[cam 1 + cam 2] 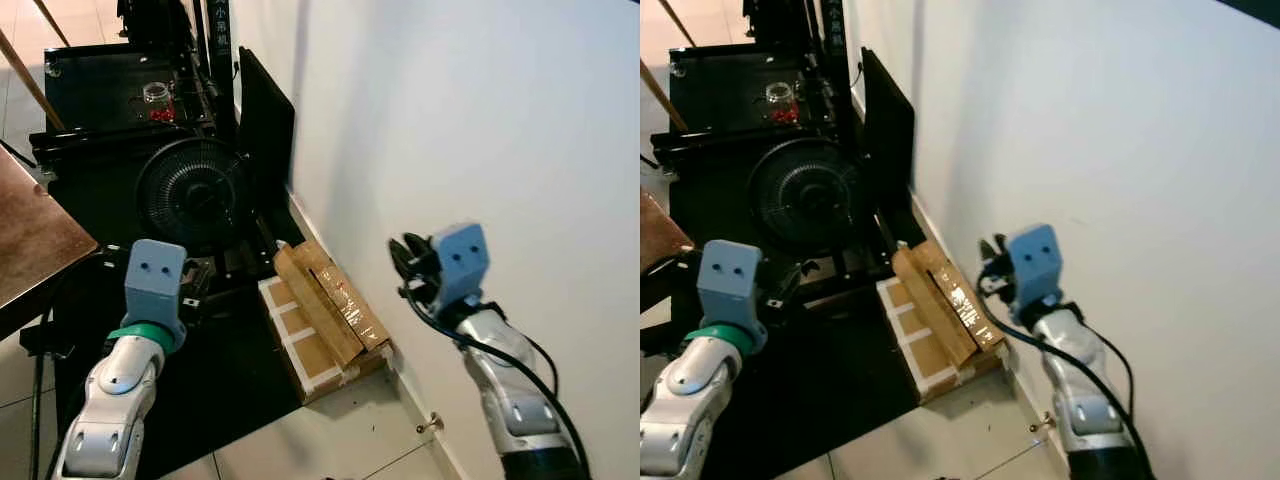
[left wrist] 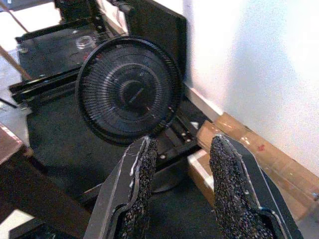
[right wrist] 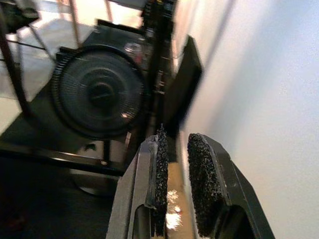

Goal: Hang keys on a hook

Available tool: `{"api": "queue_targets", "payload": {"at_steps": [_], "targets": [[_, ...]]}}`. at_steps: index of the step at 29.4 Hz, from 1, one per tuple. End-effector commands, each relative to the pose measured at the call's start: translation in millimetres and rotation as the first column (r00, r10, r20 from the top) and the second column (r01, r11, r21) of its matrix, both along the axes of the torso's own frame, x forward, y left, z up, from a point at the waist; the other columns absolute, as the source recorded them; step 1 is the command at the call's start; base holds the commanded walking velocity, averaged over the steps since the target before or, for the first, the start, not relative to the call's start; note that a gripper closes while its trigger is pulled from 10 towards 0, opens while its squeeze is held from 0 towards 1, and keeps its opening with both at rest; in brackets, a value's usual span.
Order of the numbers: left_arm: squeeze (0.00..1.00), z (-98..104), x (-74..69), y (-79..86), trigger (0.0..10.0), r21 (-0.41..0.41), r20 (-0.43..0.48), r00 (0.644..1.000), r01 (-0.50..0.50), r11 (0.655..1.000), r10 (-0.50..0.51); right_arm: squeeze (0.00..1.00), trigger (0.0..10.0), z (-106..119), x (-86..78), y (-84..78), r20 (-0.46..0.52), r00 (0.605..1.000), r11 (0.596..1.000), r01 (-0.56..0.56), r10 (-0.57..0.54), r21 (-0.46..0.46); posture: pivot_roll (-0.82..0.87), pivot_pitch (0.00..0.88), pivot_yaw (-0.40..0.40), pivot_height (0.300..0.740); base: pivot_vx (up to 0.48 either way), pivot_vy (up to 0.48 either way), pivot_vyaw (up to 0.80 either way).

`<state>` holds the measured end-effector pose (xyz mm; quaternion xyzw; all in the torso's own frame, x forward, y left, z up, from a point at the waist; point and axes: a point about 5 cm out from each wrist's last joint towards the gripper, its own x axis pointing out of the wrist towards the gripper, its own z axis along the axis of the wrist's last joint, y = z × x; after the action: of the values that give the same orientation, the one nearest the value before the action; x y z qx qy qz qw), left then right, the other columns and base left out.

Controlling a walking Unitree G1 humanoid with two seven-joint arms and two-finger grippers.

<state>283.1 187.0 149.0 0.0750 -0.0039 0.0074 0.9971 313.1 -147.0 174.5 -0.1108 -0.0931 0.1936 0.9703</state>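
Keys and hook cannot be made out anywhere among these things, so where they are I cannot tell. Left tool (image 2: pixel 182 189) hovers released, pads parted around nothing, aimed at the black fan (image 1: pixel 190 195) at about ten o'clock. Right tool (image 3: pixel 175 184) hangs beside the white wall (image 1: pixel 480 120) at three o'clock, pads slightly apart, grasping nothing. Cardboard boxes (image 1: pixel 325 315) lie on the floor at six o'clock against the wall. Likely risk: with no target seen, an arm could scrape the wall or knock the fan.
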Motion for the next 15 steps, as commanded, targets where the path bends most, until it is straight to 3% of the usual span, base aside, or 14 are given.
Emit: {"api": "queue_targets", "payload": {"at_steps": [1,5,9,15], "targets": [[0.00,-6,-5.1,2.8,10.0,-0.003,-0.029,0.999,-0.031,1.000,0.031,0.00,10.0,-3,-1.6,3.3,0.000,1.000,1.000,-0.021,0.021,-0.004,-0.08,0.110,0.010,0.740,0.000,0.000,0.00],[0.00,-9,-12.7,7.8,10.0,-0.012,-0.050,0.996,-0.074,0.997,0.074,0.00,10.0,-2,-2.2,9.3,0.009,0.999,0.999,-0.048,0.048,-0.008,-0.07,0.111,0.011,0.740,0.000,0.000,0.00],[0.00,-15,-41.7,9.9,10.0,0.027,-0.078,0.993,-0.090,0.996,0.091,0.00,10.0,-1,3.6,12.3,0.010,1.000,0.999,0.005,-0.006,0.043,-0.02,0.126,0.005,0.740,0.000,0.000,0.00],[0.00,-12,-38.4,8.5,10.0,0.041,-0.062,0.993,-0.093,0.995,0.096,0.00,10.0,-1,7.6,24.0,-0.006,0.999,0.997,-0.039,0.039,0.063,-0.02,0.123,0.000,0.740,0.000,0.000,0.00]]}}
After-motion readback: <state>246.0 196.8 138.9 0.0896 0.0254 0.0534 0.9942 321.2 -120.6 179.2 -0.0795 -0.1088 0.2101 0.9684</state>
